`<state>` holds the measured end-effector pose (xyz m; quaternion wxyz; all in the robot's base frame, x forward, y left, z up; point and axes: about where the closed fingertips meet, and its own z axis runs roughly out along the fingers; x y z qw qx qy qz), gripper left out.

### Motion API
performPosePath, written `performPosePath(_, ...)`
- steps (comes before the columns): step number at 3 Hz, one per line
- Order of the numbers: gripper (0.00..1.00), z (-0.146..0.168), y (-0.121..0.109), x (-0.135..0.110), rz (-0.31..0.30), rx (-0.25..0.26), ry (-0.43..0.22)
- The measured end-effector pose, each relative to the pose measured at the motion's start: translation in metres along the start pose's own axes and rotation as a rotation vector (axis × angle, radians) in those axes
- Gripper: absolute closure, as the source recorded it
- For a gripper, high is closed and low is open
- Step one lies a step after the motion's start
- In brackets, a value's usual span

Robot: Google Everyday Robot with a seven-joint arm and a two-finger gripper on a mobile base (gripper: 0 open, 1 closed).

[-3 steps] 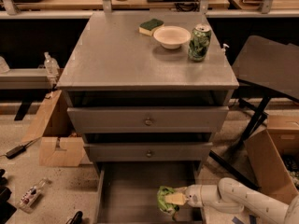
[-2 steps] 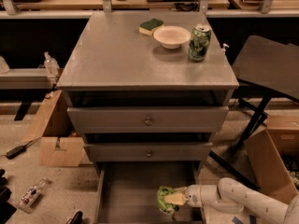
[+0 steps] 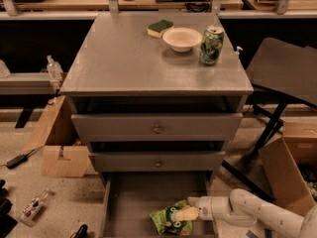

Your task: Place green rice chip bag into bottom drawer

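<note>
Sam: Where is the small, bright green foil snack bag (image 3: 170,222)?

Jo: Look down low. It lies on the flat floor of the wide grey bottom drawer (image 3: 133,202), near the front and over to the right. The drawer is pulled out.

Sam: And the robot's cream-coloured pincer (image 3: 184,215)?

Jo: It is inside the drawer too, right on the bag. The white arm (image 3: 247,209) comes in from the right. The pincer is open and has let the bag go.

Sam: So what step is this?

Jo: The putting-down part, I think. The bag looks like it is resting in the drawer. Next the pincer must lift up and out without dragging the soft bag or bumping the drawer wall.

Sam: What's on the grey desk (image 3: 124,58)?

Jo: A round white bowl (image 3: 182,37), a green patterned drink can (image 3: 211,44) just beside it, and a flat green-and-yellow sponge (image 3: 160,28) behind the bowl. Two thinner grey drawers with round knobs (image 3: 157,129) sit above the open one. Brown cardboard boxes (image 3: 285,172) stand on the floor on both sides.
</note>
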<state>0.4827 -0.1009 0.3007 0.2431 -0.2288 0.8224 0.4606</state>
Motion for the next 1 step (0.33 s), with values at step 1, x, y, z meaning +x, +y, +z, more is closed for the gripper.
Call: performPosePath(1,0.0,0.0,0.0,0.0,0.0,0.0,0.0)
